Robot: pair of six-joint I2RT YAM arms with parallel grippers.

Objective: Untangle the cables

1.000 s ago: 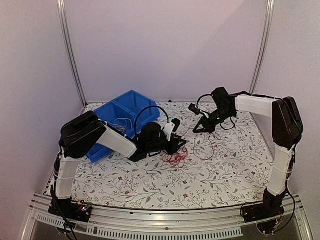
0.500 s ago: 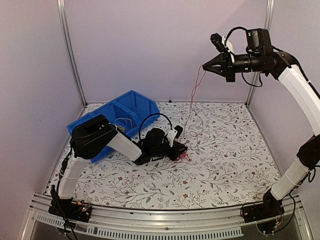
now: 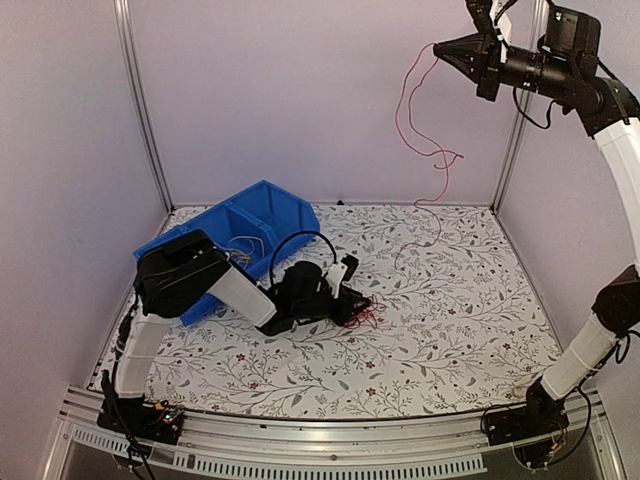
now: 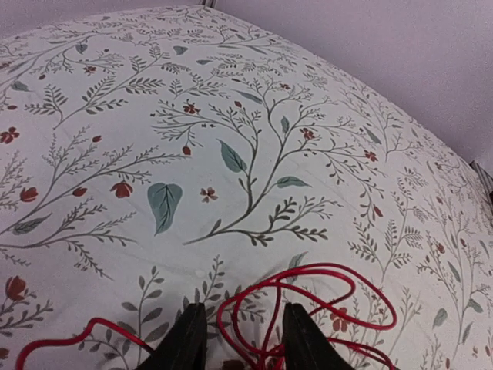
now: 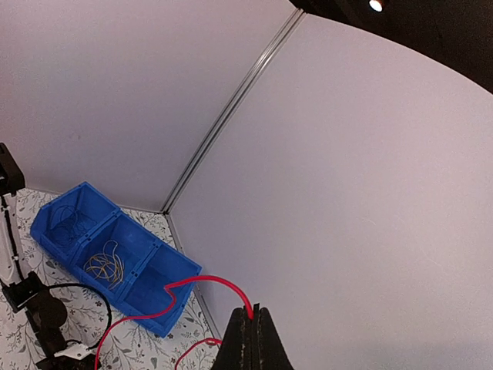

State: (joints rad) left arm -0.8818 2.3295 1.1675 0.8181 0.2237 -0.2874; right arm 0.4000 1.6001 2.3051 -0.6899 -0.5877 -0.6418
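The right arm has swung higher and further out than half a second ago, dragging its catch up off the tabletop [image 3: 450, 320]. The right end effector [image 3: 441, 47] now sits high by the top right corner post, its jaws pressed together on a red cable [image 3: 401, 112]. The cable hangs from them in loose kinks against the back wall, its lower end reaching down past the far edge, in front of the tabletop. I cannot tell whether it links to anything below. The right wrist view shows the fingers [image 5: 250, 339] shut tight, with the red cable [image 5: 208, 279] arching out of the tips.

Low on the tabletop, just right of the blue bin [image 3: 255, 205], the left end effector [image 3: 352, 297] lies beside a small red tangle [image 3: 362, 315]. Its wrist view shows the fingers [image 4: 189, 339] apart, with loops of the red tangle [image 4: 308, 267] lying flat between and ahead of them, not pinched.

From above, the bin [image 5: 127, 304] holds pale yellow wires [image 5: 104, 266] in its middle compartment.
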